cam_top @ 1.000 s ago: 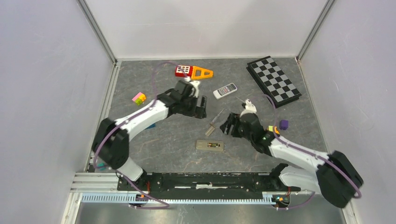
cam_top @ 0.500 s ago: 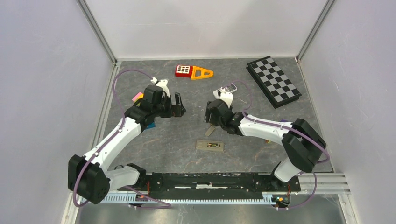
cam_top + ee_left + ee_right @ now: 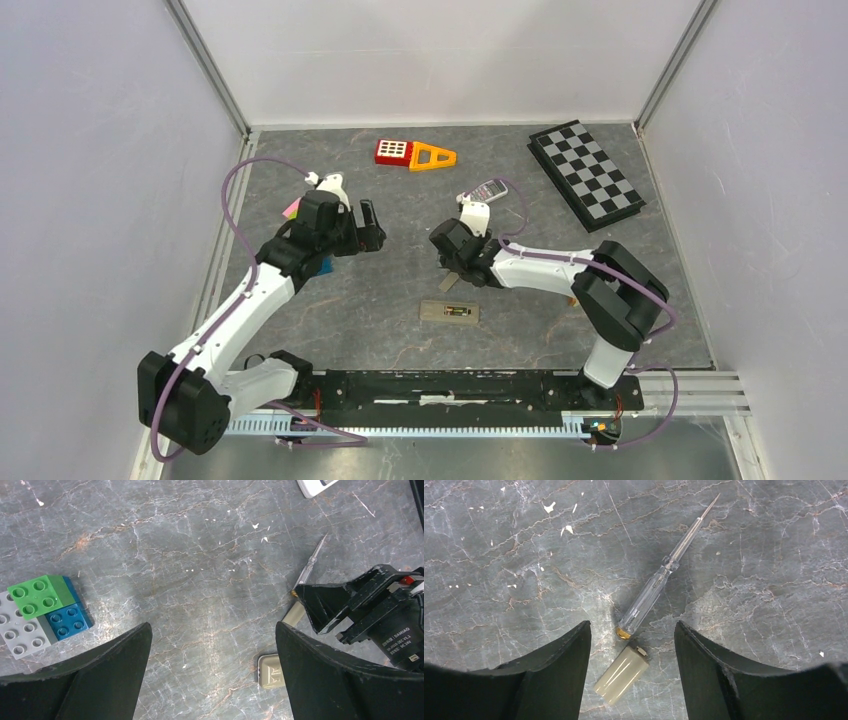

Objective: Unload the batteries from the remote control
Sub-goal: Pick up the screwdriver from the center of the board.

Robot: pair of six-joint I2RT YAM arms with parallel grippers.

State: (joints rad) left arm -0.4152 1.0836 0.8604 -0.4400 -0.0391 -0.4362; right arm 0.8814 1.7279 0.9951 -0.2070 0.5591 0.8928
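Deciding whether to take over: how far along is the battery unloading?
Done: the remote lies with its bay apparently open. In hand: nothing; right hand hangs open over the remote's beige battery cover, beside the screwdriver; left hand open, empty. Left: the bay, contents unclear.

Far right corner, a black-and-white checkerboard lies flat and skewed on the grey marbled table. At the back edge, a red block with a white grid face sits touching an orange triangular piece. Over on the left, a bit of a pink block peeks out, mostly hidden. Nearer, a cluster of studded bricks: a green brick on top, a blue brick and a grey brick tight against it. Mid-table, a thin screwdriver with a clear handle and a brass end cap lies flat, tip pointing away. White flecks dot the tabletop around it.
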